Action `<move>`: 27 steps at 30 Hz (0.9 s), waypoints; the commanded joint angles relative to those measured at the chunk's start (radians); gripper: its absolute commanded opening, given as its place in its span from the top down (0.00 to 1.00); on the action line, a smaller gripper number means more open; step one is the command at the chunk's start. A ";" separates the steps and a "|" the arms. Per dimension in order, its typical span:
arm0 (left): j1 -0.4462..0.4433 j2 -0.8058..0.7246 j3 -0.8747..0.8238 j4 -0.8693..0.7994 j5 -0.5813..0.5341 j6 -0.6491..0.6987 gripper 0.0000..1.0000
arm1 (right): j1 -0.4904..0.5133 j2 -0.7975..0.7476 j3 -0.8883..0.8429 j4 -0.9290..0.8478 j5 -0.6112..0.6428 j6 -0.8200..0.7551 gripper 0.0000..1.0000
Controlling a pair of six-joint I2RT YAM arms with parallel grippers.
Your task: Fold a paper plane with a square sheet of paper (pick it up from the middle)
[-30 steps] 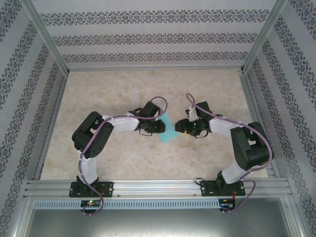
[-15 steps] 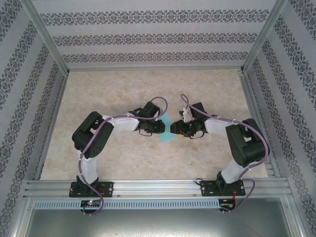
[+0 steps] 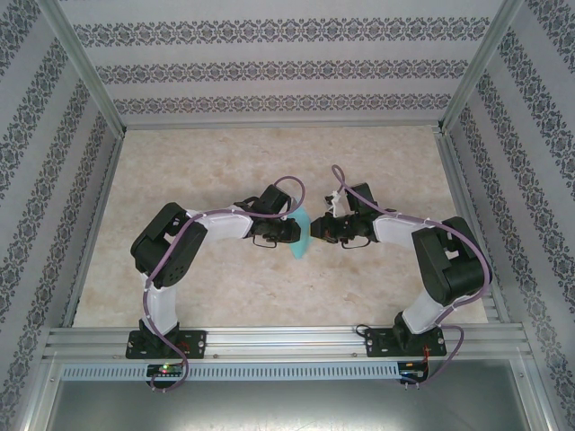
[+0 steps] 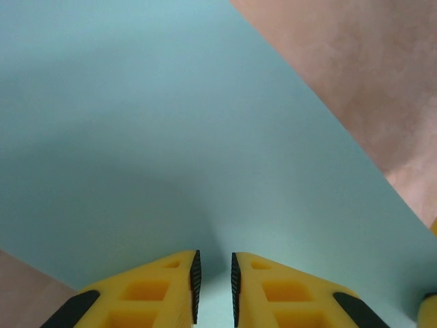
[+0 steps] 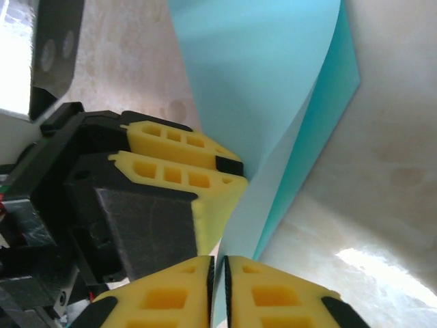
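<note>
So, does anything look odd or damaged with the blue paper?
The square sheet of paper is not flat: it stands bowed between the left gripper and the right gripper, neither shut on it. No tear visible.

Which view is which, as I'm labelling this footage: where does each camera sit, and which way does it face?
Top external: above and behind the bases, looking down on the table; both arms whole, left gripper and right gripper meeting at the square sheet of paper.
Left wrist: on that wrist, looking along its yellow fingers onto the sheet.
Right wrist: on that wrist, looking past its own fingers at the curved sheet and the left gripper.
Shared: all three show the sheet.
</note>
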State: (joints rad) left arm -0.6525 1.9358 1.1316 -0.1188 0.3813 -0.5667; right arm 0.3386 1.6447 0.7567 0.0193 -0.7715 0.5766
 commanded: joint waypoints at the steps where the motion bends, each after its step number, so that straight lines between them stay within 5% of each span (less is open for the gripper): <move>1: 0.007 -0.002 -0.013 0.006 0.027 0.022 0.76 | 0.019 0.020 0.012 0.048 -0.033 0.020 0.88; 13: 0.014 -0.051 0.002 0.041 0.117 -0.014 0.76 | 0.031 0.073 0.050 -0.022 0.032 -0.028 0.92; 27: 0.087 -0.098 0.056 -0.096 0.076 0.070 0.76 | 0.032 0.051 0.067 -0.099 0.083 -0.071 0.95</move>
State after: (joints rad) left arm -0.5835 1.8458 1.1706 -0.1349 0.4736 -0.5468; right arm 0.3584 1.7092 0.8043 -0.0540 -0.7067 0.5358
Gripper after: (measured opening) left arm 0.245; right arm 0.053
